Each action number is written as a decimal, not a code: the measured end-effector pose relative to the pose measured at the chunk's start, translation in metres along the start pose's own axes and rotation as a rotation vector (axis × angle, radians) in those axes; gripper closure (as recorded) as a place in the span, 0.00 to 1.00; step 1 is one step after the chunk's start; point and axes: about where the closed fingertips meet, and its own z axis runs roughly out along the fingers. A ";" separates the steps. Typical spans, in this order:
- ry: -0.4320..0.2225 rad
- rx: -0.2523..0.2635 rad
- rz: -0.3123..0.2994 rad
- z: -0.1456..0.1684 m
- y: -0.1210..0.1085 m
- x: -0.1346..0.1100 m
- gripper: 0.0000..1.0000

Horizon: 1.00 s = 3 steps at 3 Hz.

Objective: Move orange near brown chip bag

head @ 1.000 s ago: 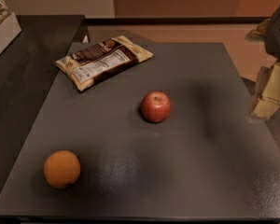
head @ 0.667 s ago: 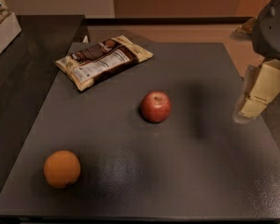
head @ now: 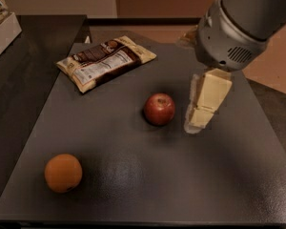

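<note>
The orange (head: 63, 172) lies on the dark grey table (head: 148, 185) at the front left. The brown chip bag (head: 106, 61) lies flat at the back left of the table, far from the orange. My gripper (head: 196, 122) hangs from the grey arm (head: 238, 27) above the table's middle right, just right of a red apple (head: 159, 109). It holds nothing that I can see and is far from the orange.
The red apple sits near the table's middle, between the gripper and the bag. A darker counter (head: 28, 61) runs along the left with a white box (head: 2, 27) at its back corner. The table's right edge borders tan floor.
The arm and gripper have swung in from the right edge leftward over the table, toward the apple. The orange, apple and bag have not moved.
</note>
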 end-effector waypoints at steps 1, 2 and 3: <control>-0.042 -0.054 -0.098 0.028 0.011 -0.045 0.00; -0.069 -0.112 -0.194 0.056 0.028 -0.083 0.00; -0.070 -0.161 -0.256 0.087 0.048 -0.109 0.00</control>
